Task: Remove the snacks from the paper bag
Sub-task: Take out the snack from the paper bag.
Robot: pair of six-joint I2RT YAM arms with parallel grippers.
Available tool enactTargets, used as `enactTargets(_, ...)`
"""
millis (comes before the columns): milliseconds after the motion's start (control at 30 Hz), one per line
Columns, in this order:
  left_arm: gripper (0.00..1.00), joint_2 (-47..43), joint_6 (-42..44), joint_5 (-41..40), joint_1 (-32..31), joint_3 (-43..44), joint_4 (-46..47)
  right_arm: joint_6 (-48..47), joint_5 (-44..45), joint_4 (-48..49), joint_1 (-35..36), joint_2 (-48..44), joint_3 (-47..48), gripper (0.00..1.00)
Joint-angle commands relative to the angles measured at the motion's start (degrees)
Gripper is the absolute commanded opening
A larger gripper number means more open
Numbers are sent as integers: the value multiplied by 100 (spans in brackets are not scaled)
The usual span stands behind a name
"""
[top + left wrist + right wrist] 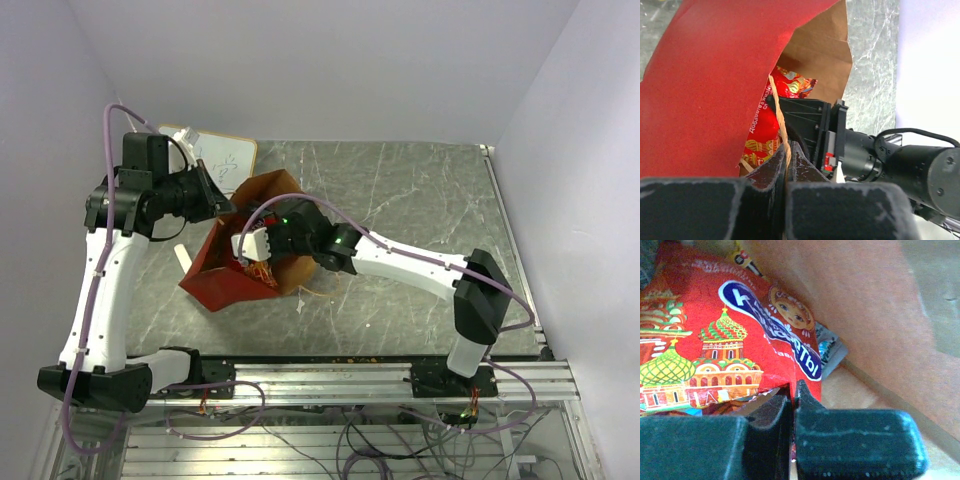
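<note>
The red paper bag [235, 280] lies on its side mid-table, its brown mouth [275, 195] open. My left gripper [787, 150] is shut on the bag's tan loop handle [777, 107] and holds the red wall [710, 85] up. My right gripper [794, 390] reaches inside the bag and is shut on the edge of the large red crinkly snack bag [715, 335] with the blue logo; that bag also shows in the left wrist view [765, 127]. A small grey-white wrapper [832, 347] lies behind it. A yellow packet is partly hidden behind it too.
A white-faced board with a tan frame [225, 155] lies behind the bag at the back left. The marble tabletop [420, 200] stretches to the right. A metal rail [360, 375] runs along the near edge.
</note>
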Motion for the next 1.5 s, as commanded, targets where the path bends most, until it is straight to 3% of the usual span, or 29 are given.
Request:
enactTargets(0, 7, -125, 42, -222, -40, 206, -63, 126, 62, 713, -36, -547, 444, 0)
enactTargets(1467, 7, -81, 53, -209, -40, 212, -38, -132, 447, 726, -122, -1018, 1253, 0)
